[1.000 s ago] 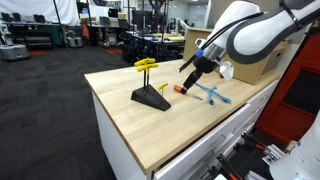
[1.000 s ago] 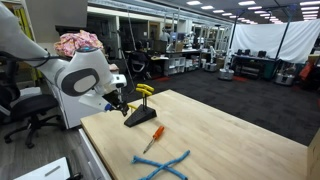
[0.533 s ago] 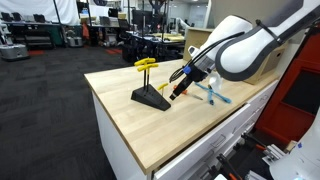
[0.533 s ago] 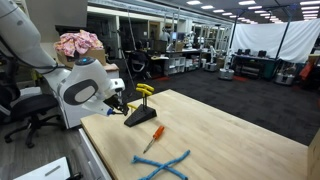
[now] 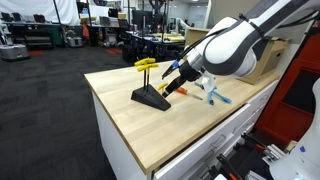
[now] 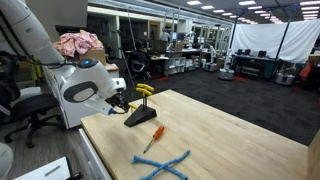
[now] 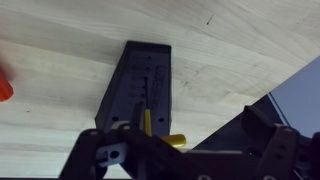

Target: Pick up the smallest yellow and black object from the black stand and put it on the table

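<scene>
— On the table (image 5: pixel 130 130), where is the black stand (image 5: pixel 150 98) located?

— It rests on the light wooden top, toward one end, with its sloping face up. Two yellow T-handled tools (image 5: pixel 146 66) stand upright in it; both exterior views show them.

— Position of the smallest yellow and black object (image 7: pixel 147 122)?

— Seated in the black stand. In the wrist view its short yellow handle shows on the sloping face, just ahead of the gripper (image 7: pixel 140 152).

— Gripper condition?

— It hangs just beside the stand, at tool-handle level. The jaws are fully open. Contact with the handle cannot be confirmed.

— Other items present?

— An orange-handled screwdriver (image 6: pixel 153 138) lies flat on the table near the stand. A blue crossed item (image 6: pixel 165 167) lies farther along, apart from both. A brown cardboard box (image 5: pixel 268 62) stands behind the arm.
</scene>
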